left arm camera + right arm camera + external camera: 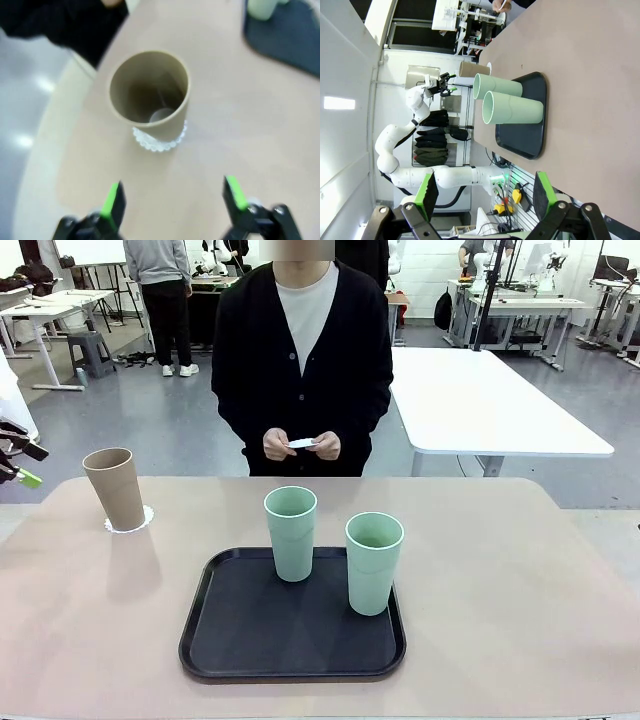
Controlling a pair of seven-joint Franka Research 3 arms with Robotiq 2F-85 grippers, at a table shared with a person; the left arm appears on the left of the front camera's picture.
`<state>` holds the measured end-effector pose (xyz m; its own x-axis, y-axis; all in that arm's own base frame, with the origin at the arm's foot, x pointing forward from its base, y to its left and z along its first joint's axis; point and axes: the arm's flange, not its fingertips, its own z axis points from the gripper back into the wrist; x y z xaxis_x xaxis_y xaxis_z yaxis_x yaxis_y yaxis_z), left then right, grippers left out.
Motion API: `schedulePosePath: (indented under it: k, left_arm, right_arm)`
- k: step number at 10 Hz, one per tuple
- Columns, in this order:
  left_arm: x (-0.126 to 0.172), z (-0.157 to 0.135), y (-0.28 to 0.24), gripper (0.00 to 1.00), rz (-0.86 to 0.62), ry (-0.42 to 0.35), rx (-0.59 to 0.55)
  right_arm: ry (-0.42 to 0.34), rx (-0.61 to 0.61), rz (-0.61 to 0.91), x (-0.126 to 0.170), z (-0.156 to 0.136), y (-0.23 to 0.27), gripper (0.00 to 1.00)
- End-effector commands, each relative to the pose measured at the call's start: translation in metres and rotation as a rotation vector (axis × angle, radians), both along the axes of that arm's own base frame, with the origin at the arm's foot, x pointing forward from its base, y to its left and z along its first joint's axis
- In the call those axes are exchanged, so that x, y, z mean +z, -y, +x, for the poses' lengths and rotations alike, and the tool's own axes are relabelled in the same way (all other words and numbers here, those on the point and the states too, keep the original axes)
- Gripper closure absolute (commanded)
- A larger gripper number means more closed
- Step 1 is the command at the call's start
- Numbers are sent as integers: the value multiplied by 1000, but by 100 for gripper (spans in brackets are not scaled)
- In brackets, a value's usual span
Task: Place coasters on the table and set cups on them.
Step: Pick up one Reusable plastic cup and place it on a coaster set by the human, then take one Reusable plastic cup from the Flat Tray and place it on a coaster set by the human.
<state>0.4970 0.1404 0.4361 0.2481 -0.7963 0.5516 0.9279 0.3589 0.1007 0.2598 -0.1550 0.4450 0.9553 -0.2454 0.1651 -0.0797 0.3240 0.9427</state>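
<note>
Currently the tan cup (113, 490) stands upright on the first coaster (130, 520), at the far left of the table (500, 570). In the left wrist view the scalloped edge (157, 142) shows around the cup base.

1. Left gripper (173, 197): jaws spread wide, holding nothing, with the tan cup (150, 97) straight ahead and apart from the pads. In the front view it sits off the table's left edge (33, 464), partly cut off by the frame.
2. Right gripper (485, 192): jaws spread, empty, well apart from the tray (525, 135).
3. Farther mint cup (290, 533) and nearer mint cup (374, 562): both upright on the black tray (290, 640), long axes vertical, no coaster beneath either.
4. The person's hands (280, 445) pinch the held coaster (303, 443) at waist height, beyond the far edge.

Judgement: the next move waits on a coaster being laid on bare table. The nearer mint cup lies toward the robot's right, so the right arm appears better placed for it. A side grasp across the vertical axis would suit.

Limits: whether one coaster or two is held cannot be told. The left wrist view is blurred.
</note>
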Motion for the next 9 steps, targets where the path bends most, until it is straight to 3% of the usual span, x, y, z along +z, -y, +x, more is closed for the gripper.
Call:
schedulePosePath:
  k: [1, 2, 5, 9]
  left_arm:
    - [13, -21, 41, 0, 131, -165, 66]
    - [22, -27, 57, 0, 145, -207, 102]
    - [38, -34, 85, 0, 234, -208, 235]
    - [40, -30, 85, 0, 219, -202, 227]
  right_arm:
    - [28, -1, 22, 2, 2, 1, 0]
    - [28, -1, 22, 2, 2, 1, 0]
    - [28, -1, 22, 2, 2, 1, 0]
    - [28, -1, 22, 2, 2, 1, 0]
